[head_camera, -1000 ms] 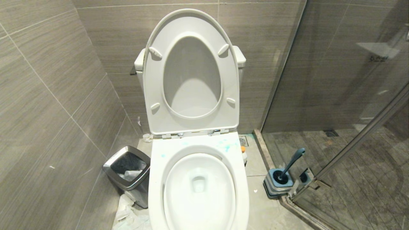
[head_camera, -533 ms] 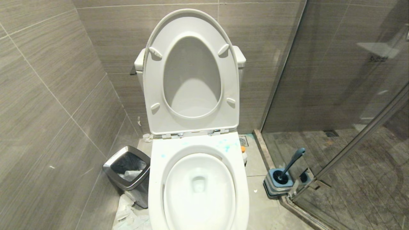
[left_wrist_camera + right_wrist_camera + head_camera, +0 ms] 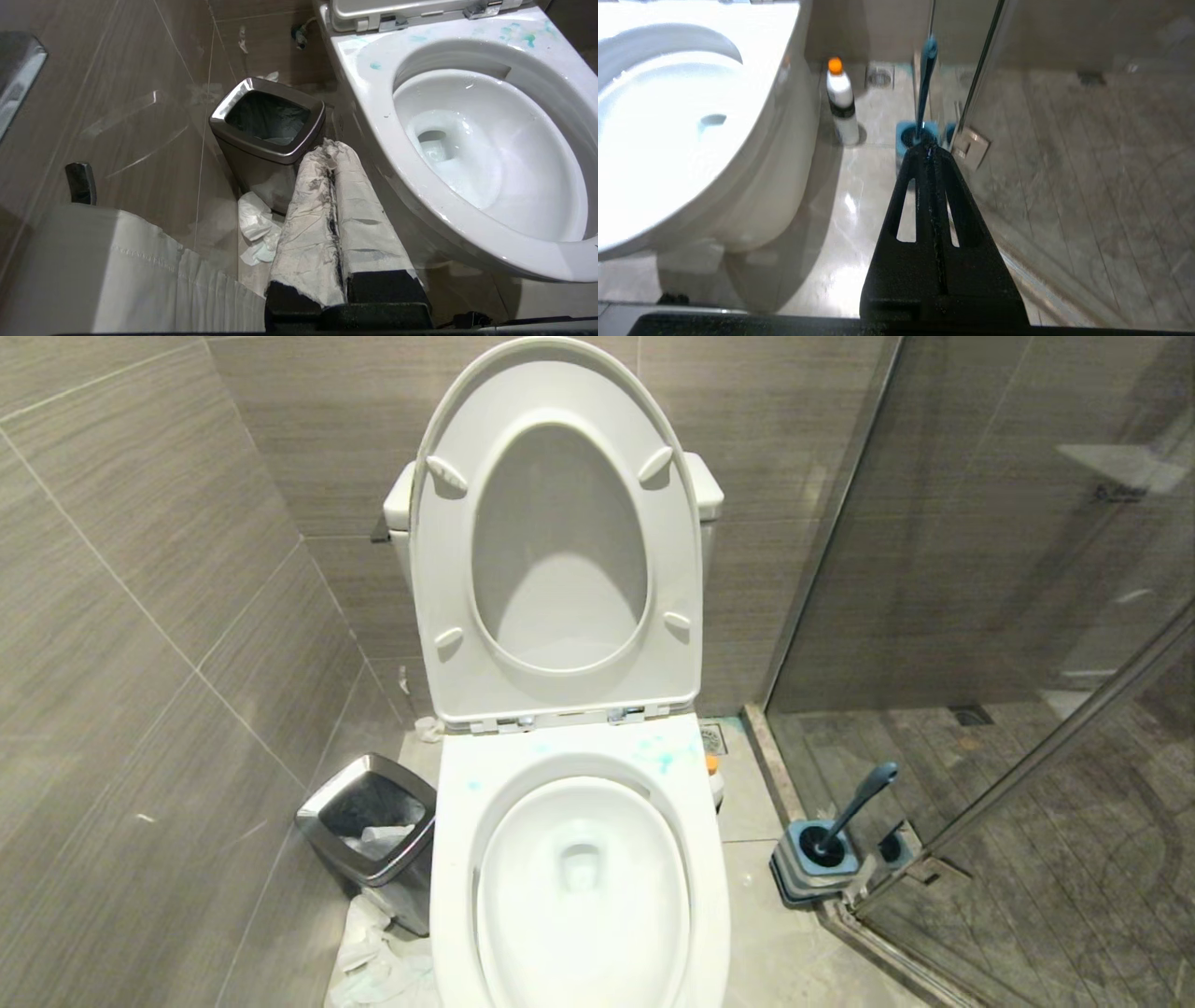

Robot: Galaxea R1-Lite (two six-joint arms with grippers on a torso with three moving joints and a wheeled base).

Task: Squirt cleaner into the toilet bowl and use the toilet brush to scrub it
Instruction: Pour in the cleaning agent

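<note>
The toilet bowl is serving as the landmark, with its seat and lid standing raised against the tank. To the left of the toilet bowl, a steel-rimmed bin is standing on the floor, with crumpled tissue lying beside its base. The left claw, its fingers wrapped in white paper and pressed together on nothing, is held back in front of the bin and the toilet bowl, pointing toward the gap between them. On the toilet bowl's rear rim, turquoise splashes of cleaner are showing near the hinge, while the basin itself is looking white and free of fresh liquid. Just right of the toilet bowl, touching nothing but the floor, the cleaner bottle with its orange top is standing upright. Further right of the toilet bowl, near the glass shower door, the toilet brush is resting in its blue-grey holder, its handle leaning away from the toilet bowl. The right claw, also pressed together and carrying nothing, is pointing toward the holder from in front of the toilet bowl. By judgement, the task is sitting at its opening step: neither tool is in hand. The next move is calling for the right claw to spread and reach toward the toilet brush's handle.
</note>
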